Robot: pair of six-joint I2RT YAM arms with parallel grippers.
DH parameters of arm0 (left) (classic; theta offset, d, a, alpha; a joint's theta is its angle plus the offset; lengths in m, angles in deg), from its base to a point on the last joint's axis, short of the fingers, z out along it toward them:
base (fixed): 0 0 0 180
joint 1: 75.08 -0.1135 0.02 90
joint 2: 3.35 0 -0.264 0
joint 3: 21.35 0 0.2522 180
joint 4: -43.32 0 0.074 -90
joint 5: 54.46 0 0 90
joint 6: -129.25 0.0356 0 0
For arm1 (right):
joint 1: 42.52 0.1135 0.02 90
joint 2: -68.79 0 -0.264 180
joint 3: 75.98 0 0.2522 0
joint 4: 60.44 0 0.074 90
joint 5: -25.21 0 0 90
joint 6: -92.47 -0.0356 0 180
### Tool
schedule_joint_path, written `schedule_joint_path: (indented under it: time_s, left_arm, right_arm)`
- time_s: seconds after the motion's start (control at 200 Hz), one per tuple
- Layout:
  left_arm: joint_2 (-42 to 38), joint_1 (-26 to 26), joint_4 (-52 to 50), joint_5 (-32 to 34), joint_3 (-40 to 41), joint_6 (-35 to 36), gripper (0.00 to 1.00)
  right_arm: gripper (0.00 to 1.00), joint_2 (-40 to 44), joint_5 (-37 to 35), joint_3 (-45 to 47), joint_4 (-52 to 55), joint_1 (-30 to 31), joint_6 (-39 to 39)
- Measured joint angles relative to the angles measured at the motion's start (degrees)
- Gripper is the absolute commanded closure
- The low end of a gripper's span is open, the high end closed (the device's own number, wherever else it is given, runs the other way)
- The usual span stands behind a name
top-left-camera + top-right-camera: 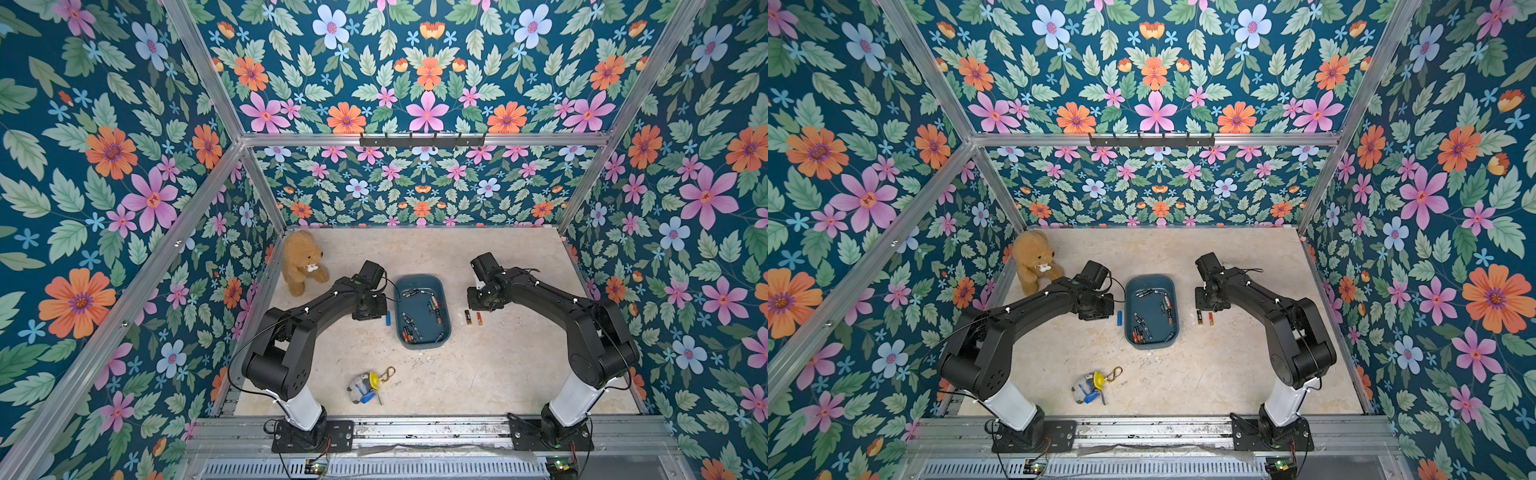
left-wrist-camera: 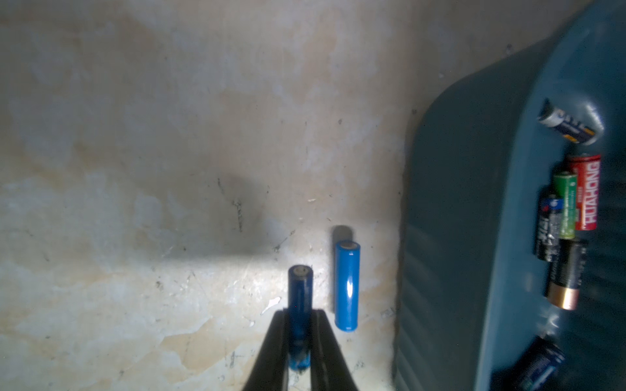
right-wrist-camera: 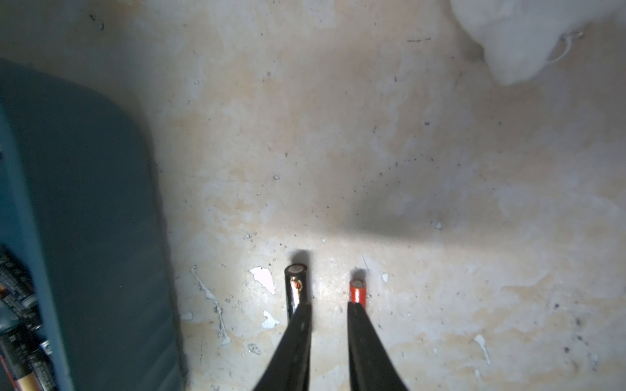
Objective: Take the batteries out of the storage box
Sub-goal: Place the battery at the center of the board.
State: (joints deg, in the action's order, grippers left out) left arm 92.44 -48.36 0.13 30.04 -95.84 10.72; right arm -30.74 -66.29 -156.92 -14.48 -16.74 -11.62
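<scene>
The teal storage box (image 1: 419, 277) lies mid-table in both top views, and several batteries (image 1: 434, 305) rest inside it. My left gripper (image 2: 299, 313) hovers left of the box, shut on a dark blue battery (image 2: 300, 291). A second blue battery (image 2: 347, 286) lies on the table beside it, between the gripper and the box wall (image 2: 457, 237). Right of the box, my right gripper (image 3: 329, 306) is low over the table and open, with bare table between its fingers. A black battery (image 3: 296, 281) and an orange battery (image 3: 357, 291) lie by its two fingertips.
A brown teddy bear (image 1: 301, 262) sits at the back left corner. A small toy figure with a yellow cap and a key clasp (image 1: 365, 386) lies near the front. Floral walls enclose the table on three sides.
</scene>
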Motion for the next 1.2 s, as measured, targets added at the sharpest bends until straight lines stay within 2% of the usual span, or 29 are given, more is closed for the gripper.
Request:
schedule_joint_path:
  time_s: [1.2]
  left_arm:
    - [2.97, -0.31, 2.49, -0.59, 1.79, 0.35, 0.85]
  right_arm:
    - [0.74, -0.39, 0.0, -0.04, 0.28, 0.0, 0.0]
